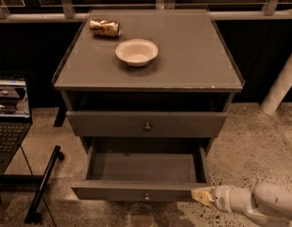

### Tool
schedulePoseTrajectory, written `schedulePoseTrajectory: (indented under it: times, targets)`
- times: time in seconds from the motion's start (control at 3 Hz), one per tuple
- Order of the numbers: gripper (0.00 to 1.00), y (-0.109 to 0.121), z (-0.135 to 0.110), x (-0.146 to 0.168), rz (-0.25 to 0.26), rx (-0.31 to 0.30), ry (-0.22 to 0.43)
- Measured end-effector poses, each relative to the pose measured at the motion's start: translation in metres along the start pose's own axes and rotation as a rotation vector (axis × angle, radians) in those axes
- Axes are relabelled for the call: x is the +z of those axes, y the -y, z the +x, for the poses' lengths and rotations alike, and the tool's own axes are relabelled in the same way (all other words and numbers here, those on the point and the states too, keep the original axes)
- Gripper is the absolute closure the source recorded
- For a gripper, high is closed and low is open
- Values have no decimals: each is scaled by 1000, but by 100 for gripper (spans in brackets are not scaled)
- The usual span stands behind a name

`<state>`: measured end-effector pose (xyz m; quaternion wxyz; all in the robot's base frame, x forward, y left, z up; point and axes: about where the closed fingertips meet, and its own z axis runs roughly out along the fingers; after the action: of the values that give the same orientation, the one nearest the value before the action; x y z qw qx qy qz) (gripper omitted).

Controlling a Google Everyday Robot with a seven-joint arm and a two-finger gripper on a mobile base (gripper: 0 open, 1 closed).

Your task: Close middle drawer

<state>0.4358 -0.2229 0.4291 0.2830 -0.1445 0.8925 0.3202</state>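
One camera view, looking down. Shows the middle drawer pulled well out toward the near side, below the taller upper drawer. Finds the gripper at the near right corner of its front panel, touching or just beside; cannot tell whether clenched or released. Likely rigid and light, being bare inside; best pushed flat on the front near the knob. Puts a white bowl, holding nothing, and a tipped can on the cabinet top.

Sideways gold can and white bowl on cabinet top; laptop at left.
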Motion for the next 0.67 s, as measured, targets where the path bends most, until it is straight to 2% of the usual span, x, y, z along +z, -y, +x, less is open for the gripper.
schedulePoseTrajectory:
  times: [0.33, 0.67]
  targets:
    - [100, 14, -19, 9, 69, 3, 11]
    - [100, 14, -19, 10, 69, 3, 10]
